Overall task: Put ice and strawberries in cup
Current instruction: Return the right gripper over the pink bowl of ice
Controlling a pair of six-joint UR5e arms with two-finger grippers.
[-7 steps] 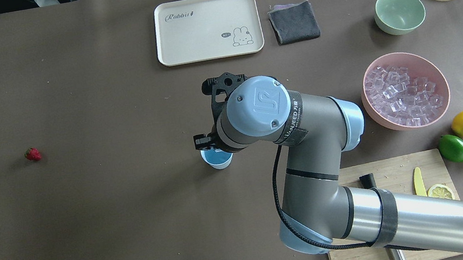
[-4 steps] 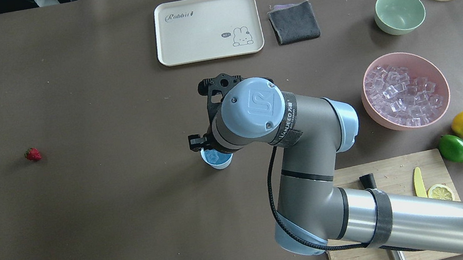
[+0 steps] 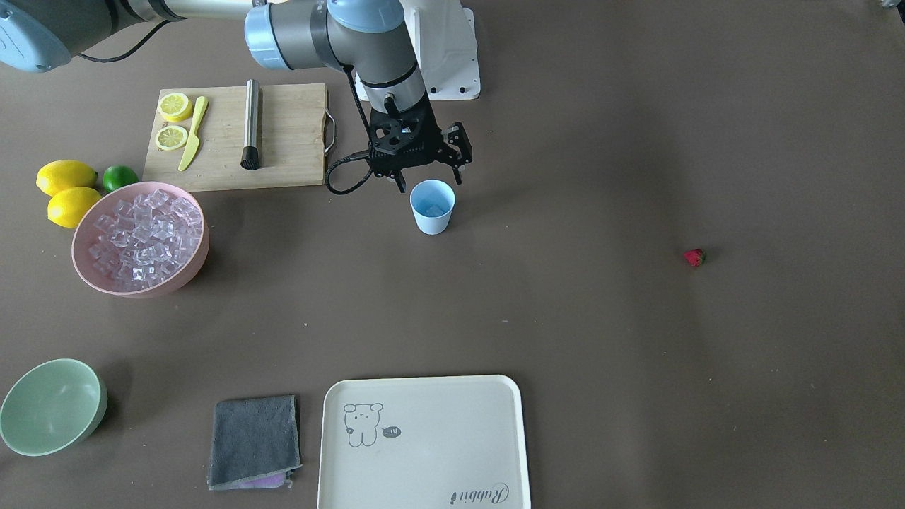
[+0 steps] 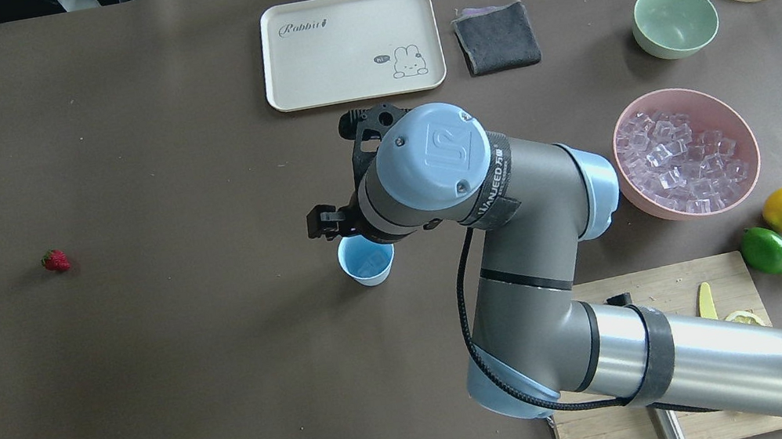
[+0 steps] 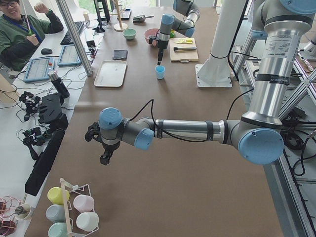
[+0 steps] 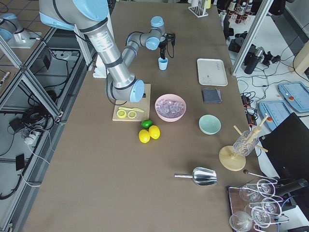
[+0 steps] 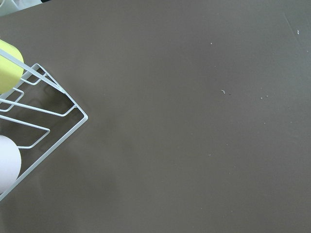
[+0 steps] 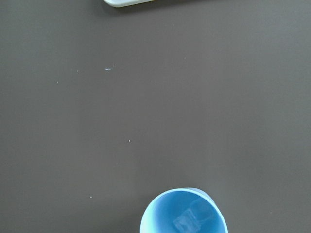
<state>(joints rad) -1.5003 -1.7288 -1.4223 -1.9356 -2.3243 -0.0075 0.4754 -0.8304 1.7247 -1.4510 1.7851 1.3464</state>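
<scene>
The light blue cup stands upright mid-table, also in the front view. One clear ice cube lies in its bottom. My right gripper hovers just above the cup's robot-side rim, open and empty. More ice fills the pink bowl to the right. The small red strawberry lies alone far to the left. My left gripper shows only in the exterior left view, low over the table's near end by a cup rack; I cannot tell whether it is open or shut.
A cream tray, a grey cloth and a pale green bowl sit at the far side. A cutting board with lemon slices, a knife and a muddler, two lemons and a lime lie near the right arm's base.
My right wrist has moved toward the table's far side and off the cup, so the cup's mouth shows more. An ice cube now shows inside the cup.
</scene>
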